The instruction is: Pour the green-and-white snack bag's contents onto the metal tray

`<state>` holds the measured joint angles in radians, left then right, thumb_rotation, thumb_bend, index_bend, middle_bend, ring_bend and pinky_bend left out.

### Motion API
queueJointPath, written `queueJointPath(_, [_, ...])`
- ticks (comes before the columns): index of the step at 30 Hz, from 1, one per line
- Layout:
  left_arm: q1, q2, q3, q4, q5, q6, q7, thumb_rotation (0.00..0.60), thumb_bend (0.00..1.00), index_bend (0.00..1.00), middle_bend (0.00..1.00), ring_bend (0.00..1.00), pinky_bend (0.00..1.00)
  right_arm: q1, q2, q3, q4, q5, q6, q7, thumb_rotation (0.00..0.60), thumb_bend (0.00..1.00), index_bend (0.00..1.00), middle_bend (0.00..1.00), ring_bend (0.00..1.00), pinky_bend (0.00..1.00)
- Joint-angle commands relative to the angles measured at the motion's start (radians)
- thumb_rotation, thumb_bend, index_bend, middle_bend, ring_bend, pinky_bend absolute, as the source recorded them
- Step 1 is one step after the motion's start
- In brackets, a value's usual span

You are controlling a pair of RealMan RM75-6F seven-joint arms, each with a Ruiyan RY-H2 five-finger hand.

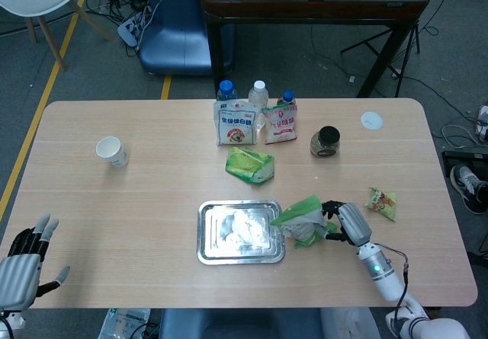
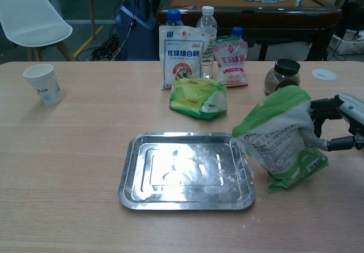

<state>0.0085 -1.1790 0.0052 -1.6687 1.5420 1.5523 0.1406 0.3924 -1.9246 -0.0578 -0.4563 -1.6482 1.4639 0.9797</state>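
— Where's the right hand [image 2: 341, 122]?
— Right of the tray [image 2: 136, 173], fingers clamped on the bag [image 2: 281, 142].
— And the bag?
— Held tilted, its mouth at the tray's right rim, white bits lying in the tray.
— The left hand [image 1: 21, 267]?
— At the near left table [image 1: 152, 141] edge, fingers spread, holding nothing.

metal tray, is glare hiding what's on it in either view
Chest view: the metal tray floor shines white and washes out its contents. Head view: a bright patch on the tray's left half, yet whitish pieces still show. The snack bag in the right hand stays sharp.
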Motion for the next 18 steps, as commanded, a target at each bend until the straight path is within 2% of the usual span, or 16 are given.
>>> queueJointPath(1, [0.000, -0.001, 0.000, 0.001, 0.000, -0.001, -0.001, 0.600, 0.23, 0.02, 0.00, 0.08, 0.06, -0.013, 0.003, -0.010, 0.015, -0.006, 0.004, -0.002, 0.600, 0.44, 0.65, 0.58, 0.50, 0.54])
queueJointPath(4, [-0.001, -0.003, 0.002, 0.003, -0.001, -0.005, -0.003, 0.600, 0.23, 0.02, 0.00, 0.08, 0.06, -0.025, 0.016, -0.029, 0.022, -0.019, -0.001, -0.004, 0.600, 0.44, 0.65, 0.56, 0.46, 0.46])
queueJointPath(6, [-0.002, -0.005, 0.002, 0.004, -0.001, -0.006, -0.004, 0.600, 0.23, 0.02, 0.00, 0.08, 0.06, -0.031, 0.024, -0.038, 0.020, -0.023, -0.009, -0.014, 0.600, 0.44, 0.63, 0.51, 0.38, 0.33])
queueJointPath(8, [-0.002, -0.006, 0.002, 0.005, -0.001, -0.007, -0.005, 0.600, 0.23, 0.02, 0.00, 0.08, 0.06, -0.038, 0.033, -0.042, 0.008, -0.024, -0.013, -0.018, 0.600, 0.44, 0.57, 0.44, 0.30, 0.22])
queueJointPath(11, [-0.004, -0.006, 0.002, 0.005, 0.000, -0.009, -0.005, 0.600, 0.23, 0.02, 0.00, 0.08, 0.06, -0.044, 0.045, -0.042, -0.010, -0.023, -0.007, -0.024, 0.600, 0.39, 0.45, 0.35, 0.20, 0.12])
queueJointPath(18, [-0.005, -0.006, 0.001, 0.004, 0.005, -0.005, -0.009, 0.600, 0.23, 0.02, 0.00, 0.08, 0.06, -0.056, 0.098, -0.036, -0.081, -0.026, 0.037, -0.046, 0.600, 0.30, 0.33, 0.27, 0.12, 0.05])
